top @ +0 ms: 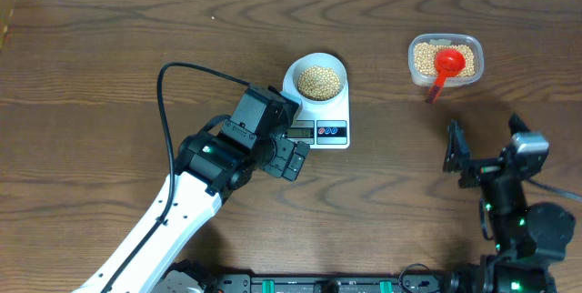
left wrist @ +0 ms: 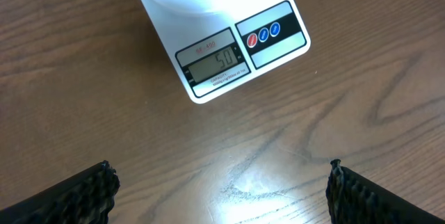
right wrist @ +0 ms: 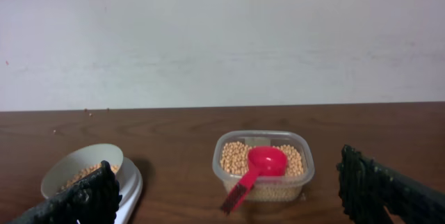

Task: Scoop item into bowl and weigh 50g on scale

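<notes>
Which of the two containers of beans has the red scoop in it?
The clear plastic tub holds the scoop; the white bowl sits on the scale without one.

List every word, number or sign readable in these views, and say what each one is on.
"50": on the display of the scale.
Above the display, red print: blurred, unreadable.
Below the display, grey print: too small to read.
Symbols on the three round buttons: too small to read.
No text seen on the bowl, tub or scoop.
</notes>
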Controlling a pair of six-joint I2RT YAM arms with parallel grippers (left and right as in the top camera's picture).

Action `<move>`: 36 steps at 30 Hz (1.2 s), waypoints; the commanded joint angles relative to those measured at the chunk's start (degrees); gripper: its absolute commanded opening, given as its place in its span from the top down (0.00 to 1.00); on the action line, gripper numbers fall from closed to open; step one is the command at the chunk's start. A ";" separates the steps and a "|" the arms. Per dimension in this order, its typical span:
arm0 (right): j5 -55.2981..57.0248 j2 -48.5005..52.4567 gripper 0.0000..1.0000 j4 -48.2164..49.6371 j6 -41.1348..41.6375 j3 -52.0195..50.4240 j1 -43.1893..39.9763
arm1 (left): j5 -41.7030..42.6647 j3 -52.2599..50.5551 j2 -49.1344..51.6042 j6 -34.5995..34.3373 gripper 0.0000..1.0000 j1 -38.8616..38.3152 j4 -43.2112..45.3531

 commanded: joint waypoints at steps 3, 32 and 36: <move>-1.29 -8.35 0.01 0.13 -0.44 -5.92 -0.24 | -0.31 0.39 -0.15 -0.07 0.02 0.20 -0.09; 8.17 -15.72 0.01 -4.52 -0.68 -16.50 -0.24 | -0.31 0.39 -0.13 -0.07 0.02 0.20 -0.09; 8.17 -15.65 0.01 -4.50 -0.68 -16.50 -0.24 | -0.31 0.39 -0.15 -0.07 0.02 0.20 -0.09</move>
